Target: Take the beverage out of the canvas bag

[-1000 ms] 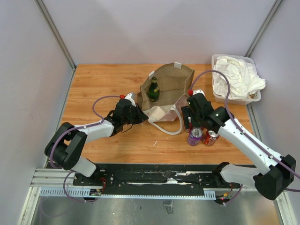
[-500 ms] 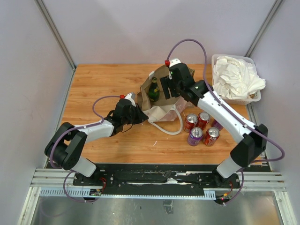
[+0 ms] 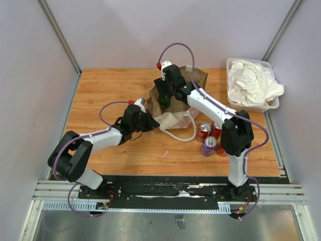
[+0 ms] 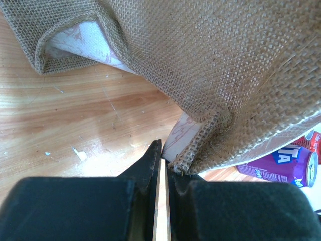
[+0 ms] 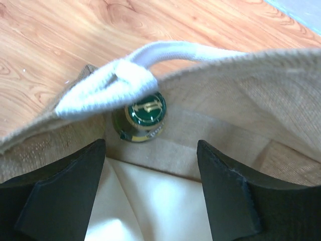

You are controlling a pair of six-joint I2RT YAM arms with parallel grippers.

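The canvas bag (image 3: 183, 95) stands mid-table with its mouth open and a white handle (image 3: 175, 135) looped on the wood in front. My left gripper (image 3: 149, 123) is at the bag's front left corner, and the left wrist view shows it (image 4: 163, 150) shut on the burlap rim (image 4: 188, 159). My right gripper (image 3: 163, 96) hangs over the bag's mouth, open and empty (image 5: 151, 145). Just ahead of its fingertips, a green bottle (image 5: 144, 114) stands inside the bag, partly under a white handle (image 5: 115, 80). In the top view the gripper mostly hides the bottle.
Several soda cans (image 3: 209, 144) stand on the table right of the bag; a purple one shows in the left wrist view (image 4: 281, 163). A clear plastic bin of white cloths (image 3: 251, 83) sits at the back right. Grey walls enclose the wooden table (image 3: 110, 90).
My right arm has swung from the cans at the right, up and left, to above the bag's mouth. My left arm has not moved.
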